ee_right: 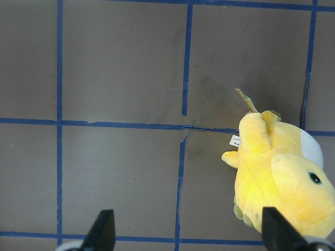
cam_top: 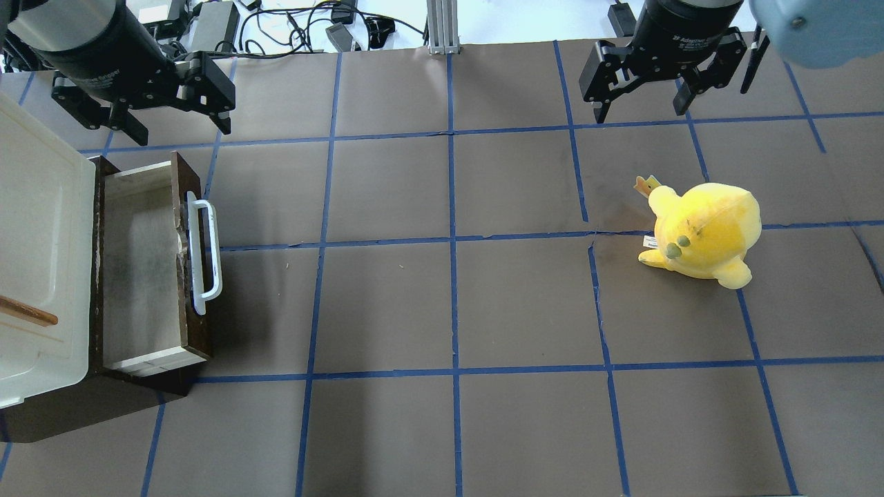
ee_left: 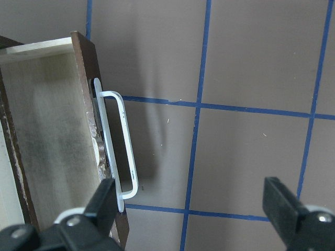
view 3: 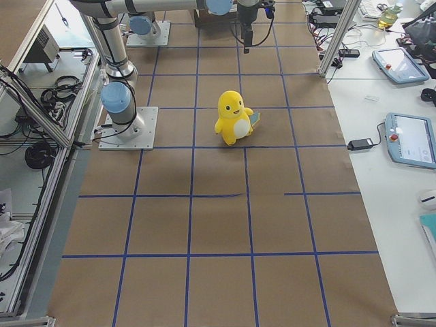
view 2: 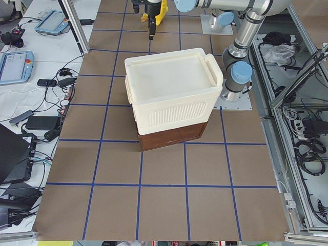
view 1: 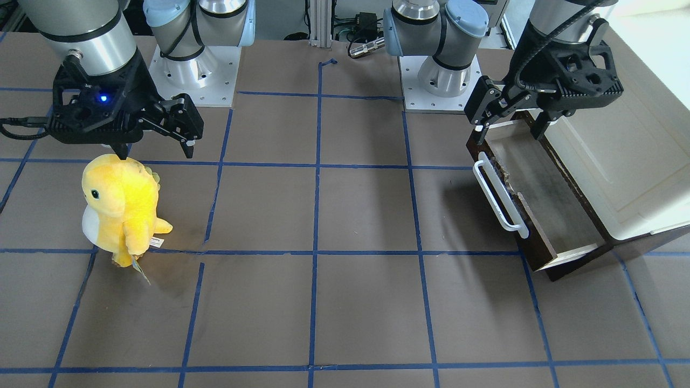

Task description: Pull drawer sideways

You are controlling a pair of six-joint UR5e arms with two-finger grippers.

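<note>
The drawer (cam_top: 141,269) stands pulled out from its dark brown cabinet, at the table's left end. It has a dark brown front, a long white bar handle (cam_top: 207,255) and a greyish inside. It also shows in the front view (view 1: 544,205) and the left wrist view (ee_left: 52,130). My left gripper (cam_top: 183,132) is open and empty, hovering above the drawer's far end, clear of the handle (ee_left: 118,141). My right gripper (cam_top: 640,114) is open and empty, raised over the table's right side.
A cream-white lidded box (cam_top: 38,248) sits on top of the cabinet (view 2: 171,136). A yellow plush toy (cam_top: 704,231) stands on the right half, just in front of my right gripper (view 1: 156,152). Blue tape lines grid the brown table.
</note>
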